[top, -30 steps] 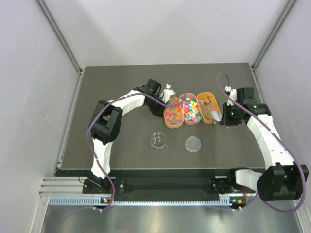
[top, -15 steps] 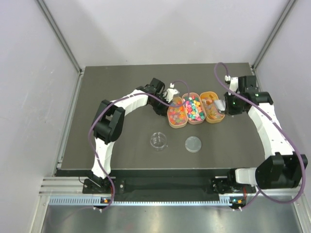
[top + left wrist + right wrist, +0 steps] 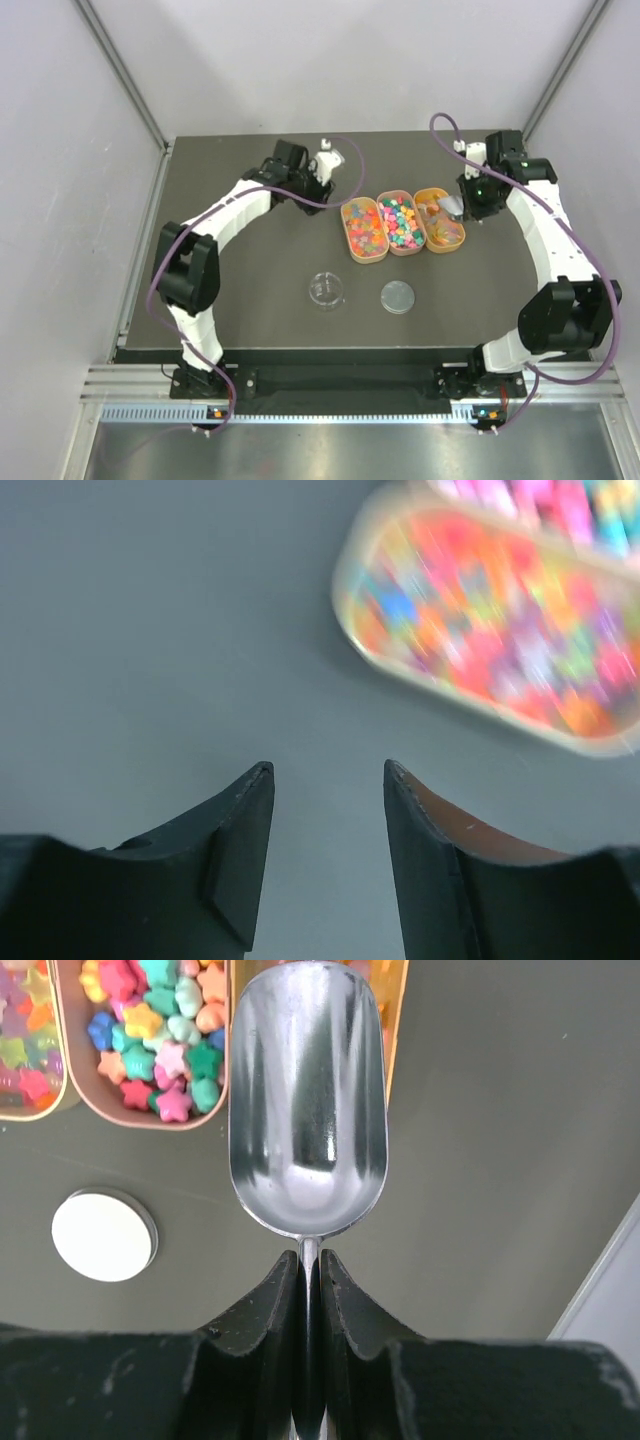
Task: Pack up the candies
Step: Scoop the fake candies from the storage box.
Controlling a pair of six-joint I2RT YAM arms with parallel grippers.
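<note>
Pinches the thin handle of the scoop [image 3: 307,1110] in the right gripper [image 3: 310,1260], jaws narrow and tight on it. Holds the scoop's bowl over the right tray [image 3: 448,251], hollow side towards the wrist camera, only bright metal inside. Hangs the left gripper [image 3: 325,770] above bare table [image 3: 150,610], jaws partly apart with nothing between them, left of the trays and touching none. At mid-table, the candies [image 3: 400,222] in three oval trays, side by side, long sides touching. Heaped and many-coloured in the left tray [image 3: 368,261] and the middle tray [image 3: 408,253], with star shapes in the middle one. Fewer in the right tray, mostly orange as far as can be told. In front of the trays, nearer the arm bases, a clear round dish [image 3: 326,289]. To its right, a pale round lid [image 3: 398,296], apart from the dish and from the trays.
</note>
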